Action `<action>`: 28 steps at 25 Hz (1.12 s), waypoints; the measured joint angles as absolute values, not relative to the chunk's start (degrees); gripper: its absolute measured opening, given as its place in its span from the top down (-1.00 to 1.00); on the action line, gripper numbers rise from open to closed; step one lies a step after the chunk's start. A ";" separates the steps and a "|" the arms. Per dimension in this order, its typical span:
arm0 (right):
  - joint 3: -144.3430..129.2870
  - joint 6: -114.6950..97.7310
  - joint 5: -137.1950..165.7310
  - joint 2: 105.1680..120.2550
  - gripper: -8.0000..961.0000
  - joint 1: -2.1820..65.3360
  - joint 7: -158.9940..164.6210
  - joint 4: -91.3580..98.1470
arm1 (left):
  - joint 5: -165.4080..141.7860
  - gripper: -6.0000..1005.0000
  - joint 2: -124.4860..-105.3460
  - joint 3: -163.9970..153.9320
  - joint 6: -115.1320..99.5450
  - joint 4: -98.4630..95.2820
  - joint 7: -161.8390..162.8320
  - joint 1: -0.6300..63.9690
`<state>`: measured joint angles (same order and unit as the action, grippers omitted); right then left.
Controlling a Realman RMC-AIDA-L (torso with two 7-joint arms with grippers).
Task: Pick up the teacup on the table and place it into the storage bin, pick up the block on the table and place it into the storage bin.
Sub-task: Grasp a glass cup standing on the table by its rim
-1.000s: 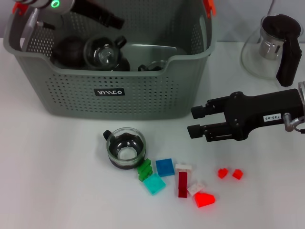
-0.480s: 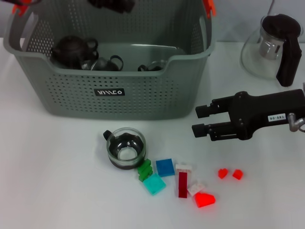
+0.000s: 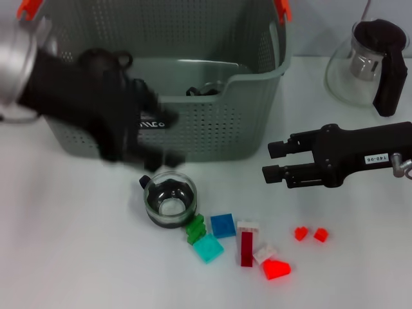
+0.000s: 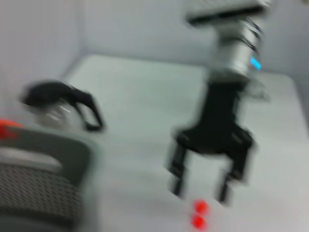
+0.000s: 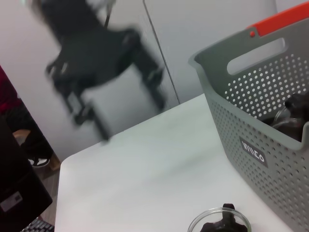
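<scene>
A glass teacup (image 3: 169, 199) with a dark insert stands on the white table, in front of the grey-green storage bin (image 3: 212, 132); its rim also shows in the right wrist view (image 5: 219, 224). Several coloured blocks lie to the right of the cup: green (image 3: 195, 228), blue (image 3: 223, 225), cyan (image 3: 208, 248), dark red (image 3: 247, 248) and red (image 3: 275, 268). My left gripper (image 3: 164, 138) is motion-blurred in front of the bin, well above and behind the teacup, fingers apart and empty. My right gripper (image 3: 270, 161) hovers open over the table right of the bin, holding nothing.
The storage bin (image 5: 260, 121) holds a dark teapot (image 3: 103, 61) and glass cups. A glass teapot (image 3: 370, 61) with a black handle stands at the back right. Two small red blocks (image 3: 311, 234) lie under the right gripper (image 4: 200, 188).
My left arm has swung from over the back left of the bin up and out to its front, well above the table. The right arm has drifted slightly right.
</scene>
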<state>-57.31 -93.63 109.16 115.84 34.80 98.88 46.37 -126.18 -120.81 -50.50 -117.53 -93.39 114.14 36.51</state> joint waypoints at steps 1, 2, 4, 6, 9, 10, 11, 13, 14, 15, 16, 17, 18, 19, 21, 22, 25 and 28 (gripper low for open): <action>-57.21 -93.61 109.16 115.83 -0.31 34.80 98.89 46.22 | -126.21 -0.28 -120.74 -52.23 -117.52 -93.50 113.53 35.44; -57.17 -93.57 109.16 115.84 -0.31 34.80 98.90 46.12 | -126.30 -0.28 -120.59 -54.58 -117.34 -93.60 112.63 34.01; -57.08 -93.46 109.16 115.92 -0.31 34.78 98.92 45.88 | -127.20 -0.27 -120.44 -57.35 -116.86 -93.64 111.08 32.28; -56.66 -93.39 109.16 116.02 -0.30 34.77 98.74 45.12 | -130.19 -0.27 -120.96 -59.17 -116.05 -93.44 108.67 31.28; -56.10 -92.87 109.16 116.20 -0.31 34.79 98.45 44.14 | -136.03 -0.27 -122.83 -61.09 -114.35 -92.32 104.79 30.55; -56.06 -92.60 109.16 116.26 -0.31 34.82 98.41 43.87 | -137.51 -0.27 -123.32 -61.67 -113.47 -92.00 103.79 30.32; -56.04 -92.44 109.16 116.30 -0.31 34.86 98.39 43.62 | -139.22 -0.27 -123.83 -62.88 -112.12 -91.52 102.64 29.98; -56.01 -92.30 109.16 116.36 -0.31 34.94 98.40 43.27 | -141.82 -0.27 -124.13 -66.25 -108.55 -90.29 101.38 29.26; -56.01 -92.30 109.16 116.39 -0.31 34.94 98.41 43.20 | -142.92 -0.27 -124.03 -68.19 -106.47 -89.55 101.29 28.90; -56.00 -92.30 109.16 116.43 -0.31 34.91 98.44 43.18 | -143.65 -0.27 -123.97 -69.46 -105.34 -89.03 101.21 28.80; -55.99 -92.30 109.16 116.48 -0.31 34.86 98.46 43.17 | -144.60 -0.27 -123.94 -70.95 -103.79 -88.37 101.01 28.72; -55.99 -92.29 109.15 116.53 -0.31 34.79 98.47 43.17 | -145.05 -0.27 -123.95 -71.87 -102.96 -87.88 100.79 28.74; -55.98 -92.28 109.16 116.59 -0.31 34.77 98.47 43.13 | -145.36 -0.27 -123.96 -72.75 -102.20 -87.38 100.55 28.80; -55.98 -92.27 109.16 116.64 -0.31 34.76 98.48 43.08 | -145.54 -0.27 -123.96 -73.83 -101.30 -86.82 100.18 28.95; -55.98 -92.27 109.16 116.68 -0.31 34.75 98.51 43.00 | -146.16 -0.28 -123.94 -75.67 -99.42 -85.94 99.84 29.25; -55.98 -92.27 109.16 116.71 -0.31 34.75 98.54 42.98 | -146.82 -0.28 -123.92 -76.65 -98.41 -85.41 99.75 29.44; -55.98 -92.22 109.16 116.78 -0.31 34.73 98.55 42.80 | -148.86 -0.28 -124.04 -79.02 -96.37 -83.70 99.67 30.14; -55.93 -92.09 109.16 116.80 -0.31 34.72 98.40 42.42 | -149.59 -0.28 -124.05 -80.59 -94.50 -82.30 99.63 30.72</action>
